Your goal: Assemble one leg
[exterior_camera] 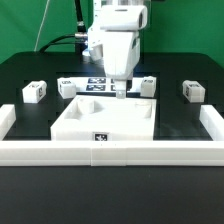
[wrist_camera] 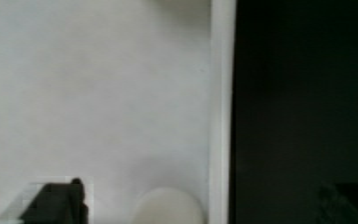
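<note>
Several legs lie on the black table: small white blocks with tags at the exterior view's left (exterior_camera: pixel 33 92), beside the panel (exterior_camera: pixel 68 87), near the gripper (exterior_camera: pixel 147 85) and at the right (exterior_camera: pixel 191 91). The large flat white panel (exterior_camera: pixel 90 125) lies in the middle. My gripper (exterior_camera: pixel 120 92) hangs low over the panel's far edge, next to the leg on its right. In the wrist view the gripper (wrist_camera: pixel 201 205) is open; its dark fingertips (wrist_camera: pixel 55 203) stand wide apart, the left over the panel's white surface (wrist_camera: pixel 105 100), the right over the black table. A pale rounded shape (wrist_camera: pixel 172 208) lies between them, not gripped.
A white U-shaped wall (exterior_camera: pixel 110 152) borders the table's front and sides. The marker board (exterior_camera: pixel 97 82) lies behind the panel under the arm. In the wrist view black table (wrist_camera: pixel 300 100) lies beyond the panel's edge.
</note>
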Robot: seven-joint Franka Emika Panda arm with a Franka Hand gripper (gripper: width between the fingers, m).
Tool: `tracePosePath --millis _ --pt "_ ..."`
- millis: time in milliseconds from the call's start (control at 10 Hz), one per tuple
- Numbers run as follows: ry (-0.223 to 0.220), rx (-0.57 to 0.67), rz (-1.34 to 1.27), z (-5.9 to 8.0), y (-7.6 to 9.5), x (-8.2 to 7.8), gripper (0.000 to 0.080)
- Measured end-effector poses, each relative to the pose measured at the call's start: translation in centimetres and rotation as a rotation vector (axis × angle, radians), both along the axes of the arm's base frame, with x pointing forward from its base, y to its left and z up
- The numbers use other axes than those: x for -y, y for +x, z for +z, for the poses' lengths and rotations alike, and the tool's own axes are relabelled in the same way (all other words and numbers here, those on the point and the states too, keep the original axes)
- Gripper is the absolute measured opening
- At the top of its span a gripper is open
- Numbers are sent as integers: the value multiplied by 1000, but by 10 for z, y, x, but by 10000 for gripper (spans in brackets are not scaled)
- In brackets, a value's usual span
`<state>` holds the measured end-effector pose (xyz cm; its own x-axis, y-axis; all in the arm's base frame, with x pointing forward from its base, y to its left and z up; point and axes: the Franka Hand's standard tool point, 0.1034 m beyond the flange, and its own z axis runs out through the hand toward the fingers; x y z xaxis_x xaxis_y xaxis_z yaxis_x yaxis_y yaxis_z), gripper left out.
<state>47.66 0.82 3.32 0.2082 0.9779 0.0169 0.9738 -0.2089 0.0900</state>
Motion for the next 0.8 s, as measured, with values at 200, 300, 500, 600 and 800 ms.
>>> tracePosePath --millis 200,300,500,600,800 --pt "7 -7 -5 -16 -4 1 650" --pt "7 -15 -15 -20 -6 6 650" --pt "9 -8 -22 -18 -3 4 622" --pt "9 -9 -24 -19 -4 5 622" --pt "9 -10 -24 -19 -4 5 442"
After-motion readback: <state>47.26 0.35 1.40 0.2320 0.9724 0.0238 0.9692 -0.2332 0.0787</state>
